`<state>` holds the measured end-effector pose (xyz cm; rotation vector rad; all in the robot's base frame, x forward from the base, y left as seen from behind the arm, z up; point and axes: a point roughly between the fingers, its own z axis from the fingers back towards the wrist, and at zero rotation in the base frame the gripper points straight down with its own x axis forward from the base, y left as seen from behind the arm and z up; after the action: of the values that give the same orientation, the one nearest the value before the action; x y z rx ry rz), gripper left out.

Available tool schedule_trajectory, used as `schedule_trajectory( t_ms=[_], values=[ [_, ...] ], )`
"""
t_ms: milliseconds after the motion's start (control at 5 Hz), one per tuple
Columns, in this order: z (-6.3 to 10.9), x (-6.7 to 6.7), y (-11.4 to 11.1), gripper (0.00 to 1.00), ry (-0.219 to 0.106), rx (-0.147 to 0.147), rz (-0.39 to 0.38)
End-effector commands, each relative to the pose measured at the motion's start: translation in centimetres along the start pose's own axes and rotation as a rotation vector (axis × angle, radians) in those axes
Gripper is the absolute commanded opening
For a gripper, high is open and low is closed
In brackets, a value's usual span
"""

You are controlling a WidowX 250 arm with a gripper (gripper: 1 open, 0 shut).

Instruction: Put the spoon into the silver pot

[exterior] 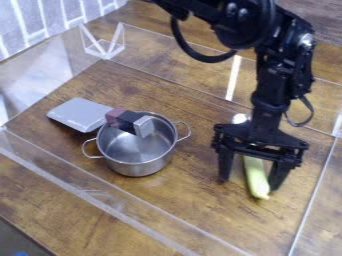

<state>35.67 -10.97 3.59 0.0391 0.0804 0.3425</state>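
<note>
Silver spoon [254, 181] lies on the wooden table [160, 200], just behind the spread jaws of the gripper [254, 170], not grasped.
Likely light and stiff; pinch the handle. Silver pot [132, 147] stands apart, leftward.

Pincer [254, 172] pointing down, jaws wide apart and straddling a corn cob [254, 182] lying on the wooden worktop [174, 205], well right of the silver pot [134, 145], which has a small dark block [132, 123] on its rim beside a grey slab [80, 113].
</note>
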Motion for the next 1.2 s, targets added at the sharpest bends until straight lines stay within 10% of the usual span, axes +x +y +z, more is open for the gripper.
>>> schedule_trajectory(
  t_ms=[0, 200, 400, 1000],
  values=[
    [4.4, 0.2, 0.7, 1.0, -0.081, -0.056, 0.069],
    [4.6, -0.2, 0.8, 1.0, -0.079, -0.06, 0.1],
    [4.4, -0.8, -0.3, 0.0, -0.074, -0.061, 0.135],
    [9.9, -1.2, 3.2, 0.0, -0.127, -0.137, 0.302]
  ],
)
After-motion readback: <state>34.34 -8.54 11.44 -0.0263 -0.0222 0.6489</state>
